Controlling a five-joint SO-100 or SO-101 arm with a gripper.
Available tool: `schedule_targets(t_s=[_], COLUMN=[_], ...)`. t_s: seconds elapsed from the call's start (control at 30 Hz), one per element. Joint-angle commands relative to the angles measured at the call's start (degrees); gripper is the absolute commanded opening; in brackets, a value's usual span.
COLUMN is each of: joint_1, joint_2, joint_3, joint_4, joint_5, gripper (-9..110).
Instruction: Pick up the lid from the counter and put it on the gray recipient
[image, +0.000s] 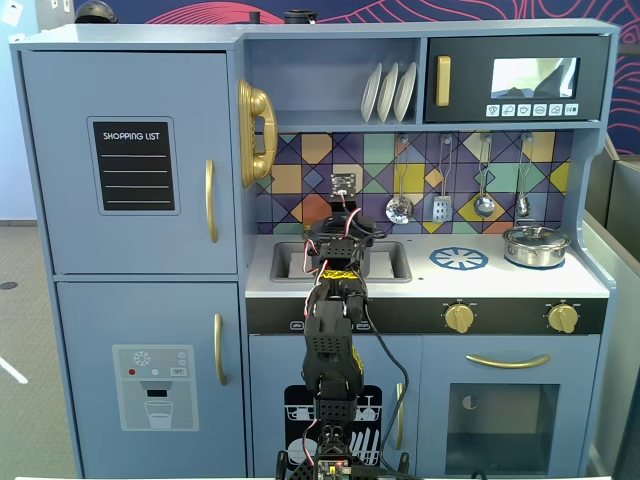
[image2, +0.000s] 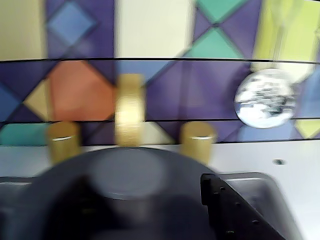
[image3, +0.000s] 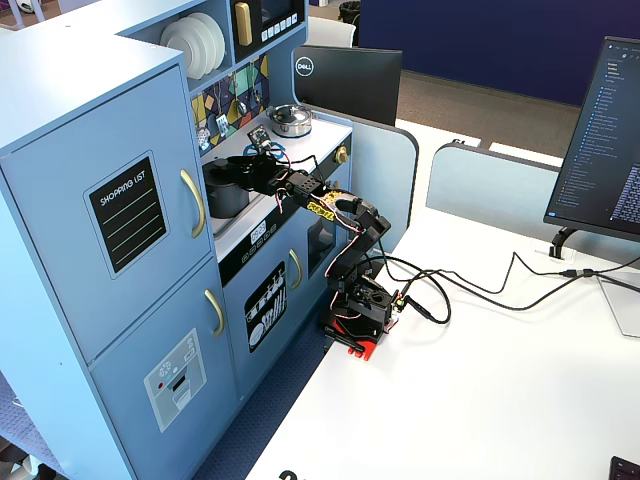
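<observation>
The dark gray lid fills the lower wrist view, lying flat with its lighter central knob facing up, in front of the gold tap. In a fixed view the gray pot stands in the sink with the lid on top of it. My gripper hovers right over it. In the wrist view my gripper straddles the knob. The right finger stands apart from the knob, and the left one is a dark blur. In the front fixed view my arm hides the pot, and the gripper is over the sink.
The sink is set in the toy kitchen counter, with the gold tap and two gold knobs behind it. A shiny silver pot stands at the counter's right end. Utensils, including a ladle, hang on the tiled wall.
</observation>
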Motion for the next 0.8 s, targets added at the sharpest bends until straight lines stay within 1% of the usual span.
schedule_targets(t_s=[0.0,0.1,0.27,0.4,0.63,0.77], joint_1=[0.6,0.4,-1.1,-2.9,-2.1,-1.1], joint_2=[2.5,3.3,4.4,7.1,15.9,23.0], joint_3=[2.0,2.8,0.1,-1.1,-1.0,-0.6], joint_4=[-0.7,-2.5,-2.7,-2.2,4.1,11.4], joint_5=[0.5,1.4,2.6,1.6,-2.1,-4.2], gripper=[28,30,37,37,35,33])
